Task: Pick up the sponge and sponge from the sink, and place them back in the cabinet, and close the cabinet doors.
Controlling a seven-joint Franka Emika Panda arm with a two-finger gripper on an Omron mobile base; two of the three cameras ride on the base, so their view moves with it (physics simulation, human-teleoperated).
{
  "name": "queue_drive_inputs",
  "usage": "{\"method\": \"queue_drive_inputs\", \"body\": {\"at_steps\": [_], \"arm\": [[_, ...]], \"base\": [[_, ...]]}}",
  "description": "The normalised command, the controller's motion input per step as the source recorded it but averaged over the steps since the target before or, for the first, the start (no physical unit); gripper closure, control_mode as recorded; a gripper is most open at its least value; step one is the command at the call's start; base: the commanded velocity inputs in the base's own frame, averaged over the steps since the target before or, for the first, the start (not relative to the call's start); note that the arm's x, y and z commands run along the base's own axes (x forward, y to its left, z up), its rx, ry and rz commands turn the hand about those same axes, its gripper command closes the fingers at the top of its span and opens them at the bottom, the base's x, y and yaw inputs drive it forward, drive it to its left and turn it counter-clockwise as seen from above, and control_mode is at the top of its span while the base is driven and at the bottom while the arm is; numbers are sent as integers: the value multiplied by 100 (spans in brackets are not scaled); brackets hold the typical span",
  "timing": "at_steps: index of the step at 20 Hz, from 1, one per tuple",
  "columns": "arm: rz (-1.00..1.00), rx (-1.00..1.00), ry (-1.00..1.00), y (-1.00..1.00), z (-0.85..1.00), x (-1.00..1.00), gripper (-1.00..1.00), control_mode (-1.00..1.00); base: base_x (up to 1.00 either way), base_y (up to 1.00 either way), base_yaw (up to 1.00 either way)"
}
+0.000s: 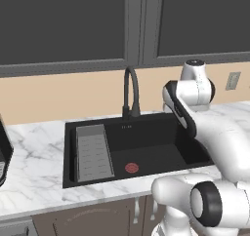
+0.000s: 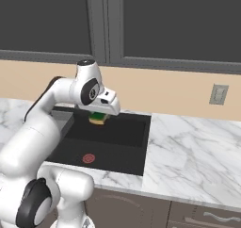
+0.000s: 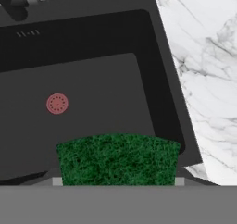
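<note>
Over the sink (image 2: 141,142), tool (image 2: 99,120) gripping sponge (image 2: 98,118)

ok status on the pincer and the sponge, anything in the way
Pincer shut on sponge. Sponge lifted above the sink, off the basin floor. Faucet behind and clear, nothing blocking.

Left base view sits behind the arm at its 7 o'clock, looking forward and down on the sink (image 1: 161,149) and faucet (image 1: 131,96). Right base view looks from the arm's 5 o'clock at the same sink (image 2: 117,137). Both share the red drain disc (image 1: 132,168). Hand view looks straight down, close above the basin.
</note>
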Motion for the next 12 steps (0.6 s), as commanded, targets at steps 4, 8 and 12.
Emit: {"method": "queue_drive_inputs", "body": {"at_steps": [4, 8, 12], "arm": [[6, 0, 0, 15, 19, -29, 100, -100], [6, 0, 0, 11, 21, -29, 100, -100], [5, 0, 0, 10, 31, -31, 100, -100]], "base": [[0, 0, 0], [0, 0, 0], [0, 0, 0]]}}
